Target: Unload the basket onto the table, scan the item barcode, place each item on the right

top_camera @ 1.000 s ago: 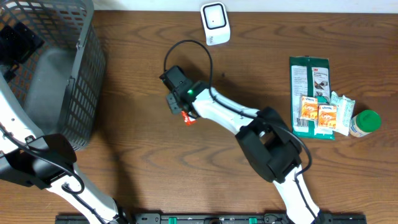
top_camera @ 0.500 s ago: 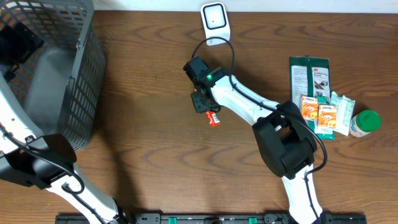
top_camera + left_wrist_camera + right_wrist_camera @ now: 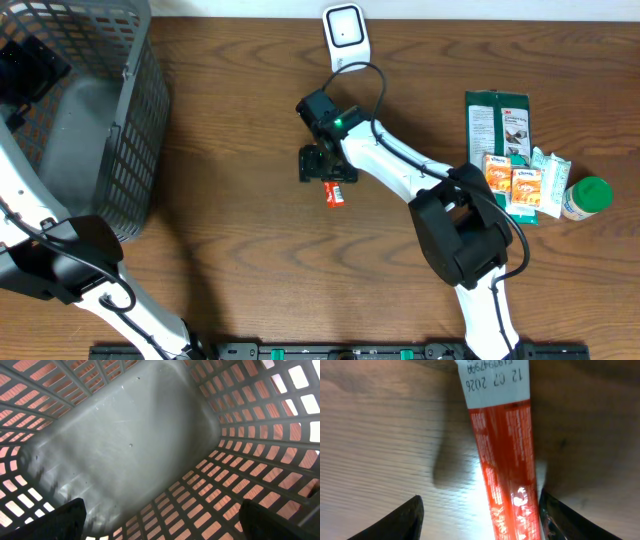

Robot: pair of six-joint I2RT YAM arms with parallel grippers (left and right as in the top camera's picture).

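Table is bearing a red packet.
Your right gripper is hanging over it, fingers apart; left gripper is gaping inside the basket.

Red packet is seen lying flat on the wooden table, just beside the right gripper, whose jaws are spread. White scanner is noted beyond; mesh basket far left.
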